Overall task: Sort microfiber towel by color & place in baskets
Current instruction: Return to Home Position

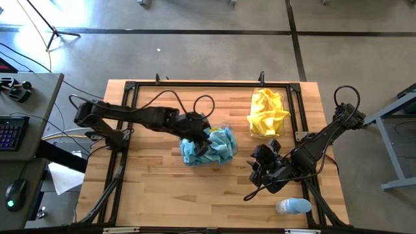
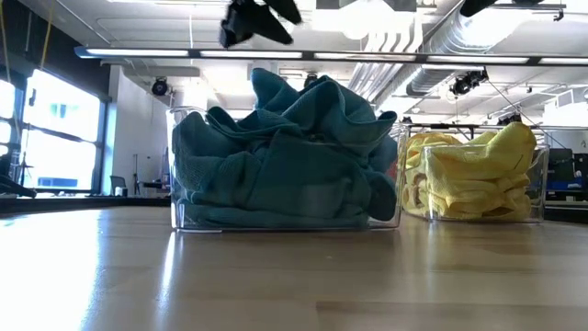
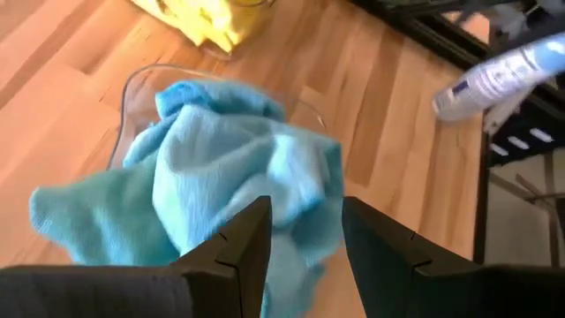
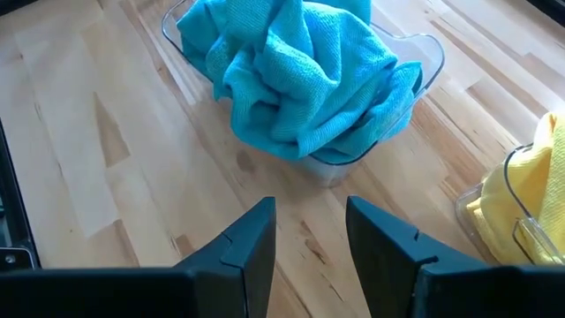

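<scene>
Blue towels beneath left end effector

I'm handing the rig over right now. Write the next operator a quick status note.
Left gripper: open, empty, just above the teal towels heaped in the centre clear bin.
Right gripper: open, empty, over bare table beside that bin.
Yellow towels fill the other clear bin.
Done: no loose towel shows on the table; a bottle lies near its corner.
Left: bring both arms home.
</scene>
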